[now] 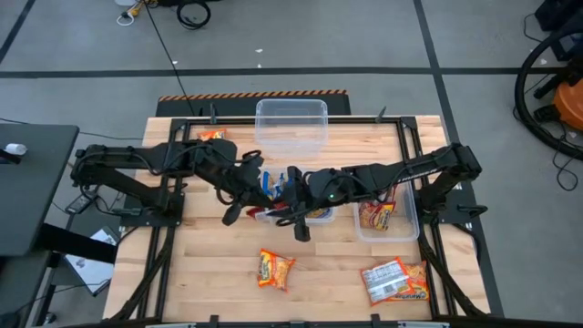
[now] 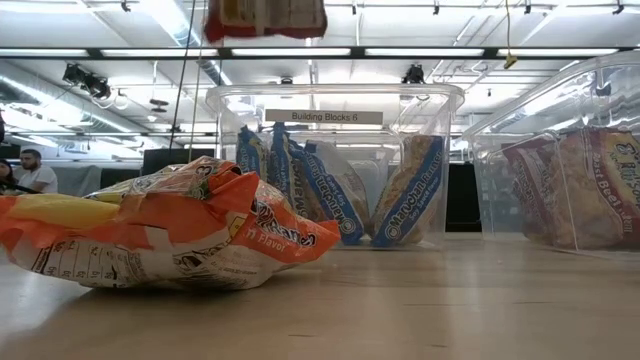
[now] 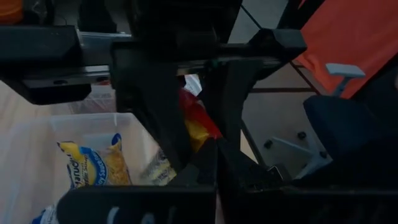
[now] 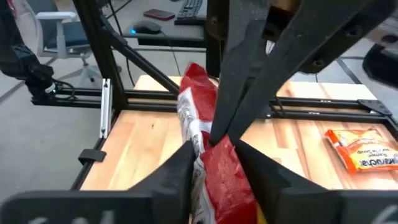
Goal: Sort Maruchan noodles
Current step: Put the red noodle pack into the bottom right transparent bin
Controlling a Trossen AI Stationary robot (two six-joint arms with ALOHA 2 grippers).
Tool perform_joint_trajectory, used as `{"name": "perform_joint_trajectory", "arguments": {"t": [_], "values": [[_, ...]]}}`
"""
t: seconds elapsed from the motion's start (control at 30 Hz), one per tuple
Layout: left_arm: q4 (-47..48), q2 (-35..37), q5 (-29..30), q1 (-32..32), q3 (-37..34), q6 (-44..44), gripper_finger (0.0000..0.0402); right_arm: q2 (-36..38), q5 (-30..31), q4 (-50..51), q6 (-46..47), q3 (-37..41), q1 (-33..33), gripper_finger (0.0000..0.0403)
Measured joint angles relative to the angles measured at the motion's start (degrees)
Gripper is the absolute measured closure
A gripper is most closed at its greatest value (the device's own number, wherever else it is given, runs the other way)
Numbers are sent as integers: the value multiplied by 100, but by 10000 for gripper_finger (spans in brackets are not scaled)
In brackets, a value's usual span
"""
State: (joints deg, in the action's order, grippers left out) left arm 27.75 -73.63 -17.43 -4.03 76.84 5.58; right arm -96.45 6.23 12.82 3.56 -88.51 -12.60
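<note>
The red-white packet [image 4: 208,162] hangs in the air above the middle of the counter [image 1: 200,273], and both arms cover most of it from overhead. The right wrist view shows it best: the right gripper [image 4: 214,152] has its jaws closed on the packet's lower part, while the left gripper [image 4: 239,81] pinches its upper end with jaws shut tight. In the low view only its bottom edge shows, cut off at 12 o'clock. Both arms reach in level from 9 and 3 o'clock and meet at the centre. Just under them sits the middle tub [image 2: 335,100] with blue-silver packets [image 2: 320,190]. The right tub [image 1: 412,228] holds reddish packets [image 1: 377,217], hard to read. An orange packet [image 1: 274,269] lies at 6 o'clock.
</note>
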Motion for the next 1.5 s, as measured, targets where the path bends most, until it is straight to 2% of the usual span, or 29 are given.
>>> {"name": "perform_joint_trajectory", "arguments": {"t": [0.1,0.2,0.4,0.5,0.6,0.7,0.83,0.97,1.13,1.23,1.5], "values": [[-17,0,-35,0,0,-11,395,0,-5,-74,6,-2,-3,338],[-45,1,-55,0,0,-62,372,0,9,-60,6,-2,2,358],[-30,278,-81,100,0,92,281,34,34,54,209,0,7,367],[20,671,-75,167,0,227,236,239,34,417,254,2,2,369],[101,1154,-72,169,1,426,209,617,34,1005,296,2,2,375],[30,1563,88,110,7,621,202,1033,34,1900,442,2,-33,381],[-190,1853,952,-94,9,721,206,1696,32,3313,902,2,-210,382],[-397,1835,1828,-272,9,722,213,2412,262,4514,1652,2,-492,382],[-556,1567,2899,-336,9,739,214,3284,773,5422,2660,169,-875,382],[-695,1333,3338,-332,7,785,214,3783,994,5487,3244,661,-1015,382],[-916,859,3581,-328,4,1144,214,5103,1033,4577,4595,2766,-1519,382]]}}
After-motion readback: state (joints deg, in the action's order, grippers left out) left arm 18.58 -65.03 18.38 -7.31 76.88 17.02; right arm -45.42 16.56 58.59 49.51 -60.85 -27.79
